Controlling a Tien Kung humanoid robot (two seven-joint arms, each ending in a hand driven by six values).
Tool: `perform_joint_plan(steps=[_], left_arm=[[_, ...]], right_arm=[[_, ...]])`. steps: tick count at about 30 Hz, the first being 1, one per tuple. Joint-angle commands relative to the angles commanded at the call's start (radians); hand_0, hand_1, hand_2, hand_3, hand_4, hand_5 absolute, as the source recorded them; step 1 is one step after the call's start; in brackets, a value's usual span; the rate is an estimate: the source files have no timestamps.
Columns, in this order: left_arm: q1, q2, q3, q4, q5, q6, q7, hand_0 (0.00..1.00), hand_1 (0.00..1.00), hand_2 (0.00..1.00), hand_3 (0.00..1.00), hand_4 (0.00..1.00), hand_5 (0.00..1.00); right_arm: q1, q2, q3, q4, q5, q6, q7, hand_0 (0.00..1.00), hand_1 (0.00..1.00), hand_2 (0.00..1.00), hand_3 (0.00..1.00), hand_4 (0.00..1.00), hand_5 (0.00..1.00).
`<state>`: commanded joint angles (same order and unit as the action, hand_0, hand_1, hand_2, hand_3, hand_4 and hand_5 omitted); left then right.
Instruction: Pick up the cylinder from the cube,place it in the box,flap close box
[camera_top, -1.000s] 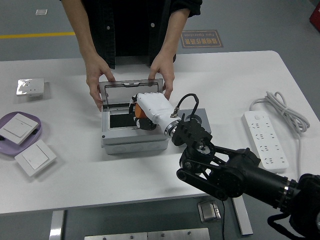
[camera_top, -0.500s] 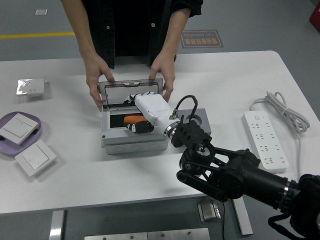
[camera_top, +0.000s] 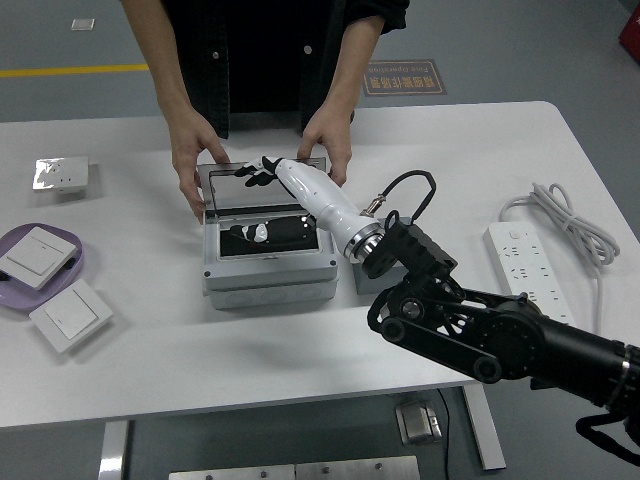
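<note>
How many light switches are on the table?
3. One switch lies alone at the far left. One sits on the purple plate at the left edge. One lies on the table just in front of that plate.

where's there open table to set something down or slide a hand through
The widest bare patch is the table in front of the box, up to the near edge. Another lies between the box and the wall switches on the left. The far right corner behind the power strip is free. Around the box it is crowded: the person's hands hold its lid, and the right hand reaches over it.
</note>
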<state>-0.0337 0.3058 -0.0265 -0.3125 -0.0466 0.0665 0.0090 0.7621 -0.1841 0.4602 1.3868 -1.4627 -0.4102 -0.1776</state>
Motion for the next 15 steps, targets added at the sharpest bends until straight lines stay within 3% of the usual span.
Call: perform_joint_plan(steps=[4, 15], left_arm=[[-0.004, 0.003, -0.003, 0.000, 0.005, 0.000, 0.002, 0.614, 0.629, 0.613, 0.642, 0.724, 0.284], [-0.010, 0.011, -0.013, -0.002, 0.024, 0.001, 0.010, 0.613, 0.629, 0.614, 0.641, 0.730, 0.316]], right_arm=[[0.063, -0.017, -0.001, -0.032, 0.098, 0.006, 0.011, 0.827, 0.703, 0.669, 0.735, 0.933, 0.273], [0.227, 0.026, -0.116, -0.311, 0.290, 0.114, 0.031, 0.793, 0.675, 0.662, 0.726, 0.918, 0.298]])
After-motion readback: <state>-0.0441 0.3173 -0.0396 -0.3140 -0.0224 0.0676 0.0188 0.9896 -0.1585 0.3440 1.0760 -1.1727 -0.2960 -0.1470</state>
